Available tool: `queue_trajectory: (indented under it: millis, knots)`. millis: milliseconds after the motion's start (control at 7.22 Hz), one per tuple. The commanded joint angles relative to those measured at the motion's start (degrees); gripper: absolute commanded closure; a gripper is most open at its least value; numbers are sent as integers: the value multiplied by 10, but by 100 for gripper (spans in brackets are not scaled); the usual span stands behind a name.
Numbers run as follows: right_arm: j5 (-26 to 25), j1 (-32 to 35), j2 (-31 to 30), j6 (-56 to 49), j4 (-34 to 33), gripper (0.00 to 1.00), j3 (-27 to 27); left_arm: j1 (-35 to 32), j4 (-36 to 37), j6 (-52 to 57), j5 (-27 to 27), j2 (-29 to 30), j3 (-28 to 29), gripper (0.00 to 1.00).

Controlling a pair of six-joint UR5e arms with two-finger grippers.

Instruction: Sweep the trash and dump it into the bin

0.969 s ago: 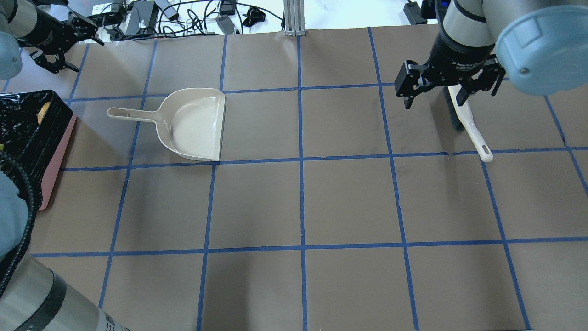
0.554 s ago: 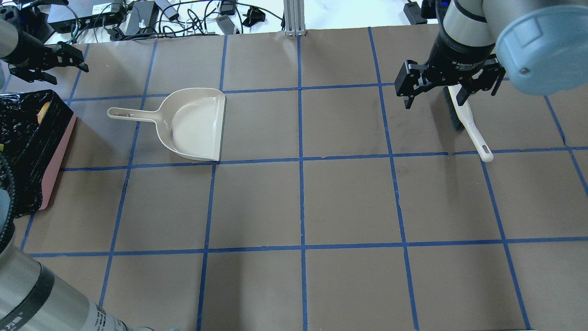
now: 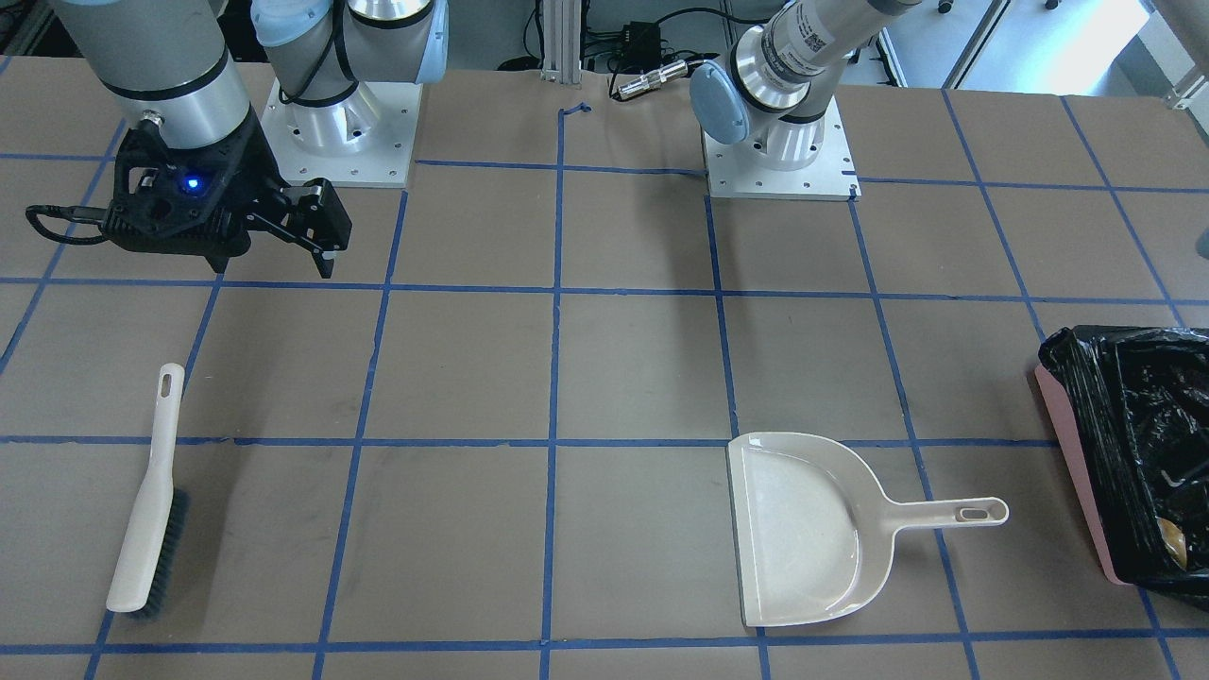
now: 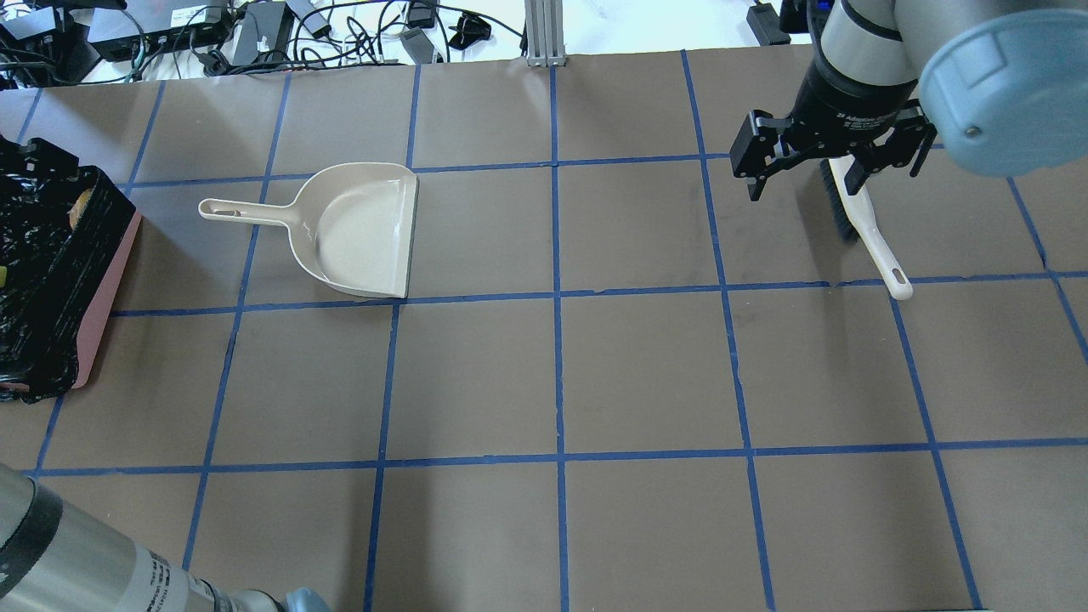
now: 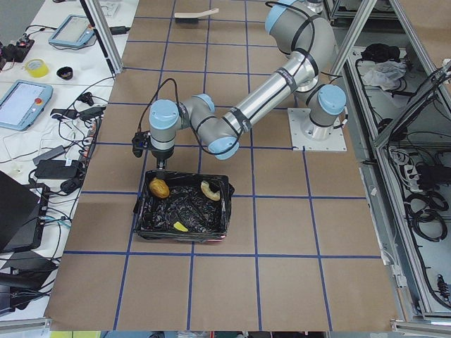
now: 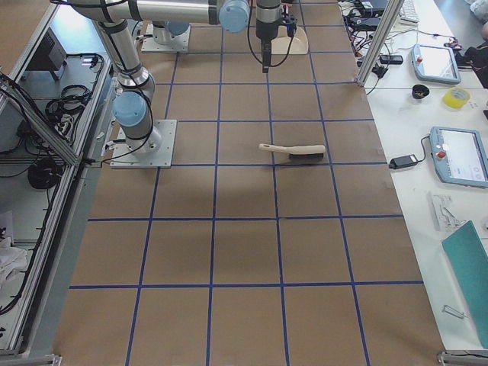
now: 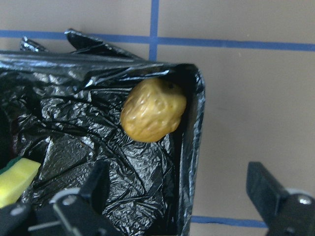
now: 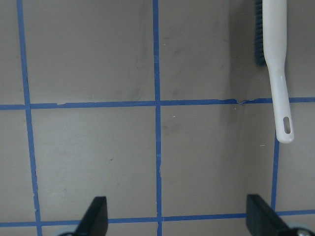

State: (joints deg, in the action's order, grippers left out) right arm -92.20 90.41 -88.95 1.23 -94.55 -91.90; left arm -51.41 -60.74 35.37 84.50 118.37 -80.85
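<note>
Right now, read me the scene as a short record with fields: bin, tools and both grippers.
bin: pink, black-lined, on the table at the robot's left
inside it: potato-like lump, crescent slice, yellow wedge
dustpan: empty, flat on the table
brush: lying on the table, unheld
left gripper: open, empty, above the bin's edge
right gripper: open, empty, near the brush

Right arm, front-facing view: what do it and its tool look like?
The right arm is silver-grey with a black band and pale-blue joint caps. The right tool is black, two-fingered, with a lit blue light and a black cable loop.
</note>
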Motion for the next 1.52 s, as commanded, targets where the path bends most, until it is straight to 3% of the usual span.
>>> queue_trajectory:
  millis: [0, 138, 692, 1108, 1385]
  knots:
    - [11, 0, -3, 3, 2, 0, 1, 34, -93, 44, 21, -18, 24, 0]
    - [35, 0, -3, 4, 7, 0, 1, 20, -102, 32, 49, -40, 24, 0]
    - [37, 2, -40, 5, 52, 0, 0, -110, -209, -97, 135, -135, 31, 0]
    - [37, 2, -42, 5, 51, 0, 0, -175, -284, -169, 119, -201, 17, 0]
    - [40, 2, -39, 4, 44, 0, -1, -249, -284, -264, 89, -234, -28, 0]
